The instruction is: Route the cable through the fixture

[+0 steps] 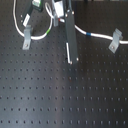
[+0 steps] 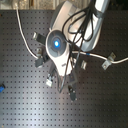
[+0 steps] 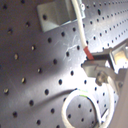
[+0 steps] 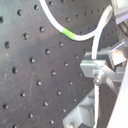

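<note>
The white cable [image 1: 100,36] lies on the black perforated board and carries a blue band [image 1: 88,34] and a green mark [image 1: 46,34]. It runs to a grey fixture [image 1: 115,40] at the first exterior view's right and past another fixture [image 1: 26,36] at its left. My gripper [image 3: 96,67] is low over the board, shut on the cable just past its red mark [image 3: 86,51]. In the second wrist view the cable [image 4: 98,35] curves into the gripper [image 4: 98,70] and comes out toward a fixture [image 4: 82,117]. In the second exterior view the arm [image 2: 57,45] hides the gripper.
Two small grey fixtures [image 2: 36,38] stand around the arm on the board [image 1: 60,95]. A slack loop of cable [image 3: 75,107] lies near the fingers. A long black upright bar [image 1: 70,37] rises at the middle of the first exterior view. A small blue thing [image 2: 1,89] sits at the second exterior view's left edge.
</note>
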Controlling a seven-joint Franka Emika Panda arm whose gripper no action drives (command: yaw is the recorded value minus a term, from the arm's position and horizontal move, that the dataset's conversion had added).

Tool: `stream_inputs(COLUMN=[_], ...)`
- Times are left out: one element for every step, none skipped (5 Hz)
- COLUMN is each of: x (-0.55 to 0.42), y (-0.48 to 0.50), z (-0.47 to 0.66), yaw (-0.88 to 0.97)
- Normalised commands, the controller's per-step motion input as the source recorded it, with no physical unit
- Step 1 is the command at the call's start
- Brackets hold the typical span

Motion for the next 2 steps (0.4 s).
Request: stream_inputs(x=[0.028, 0.008], y=[0.265, 0.003], z=[0.03, 0.03], yaw=[0.14, 0.0])
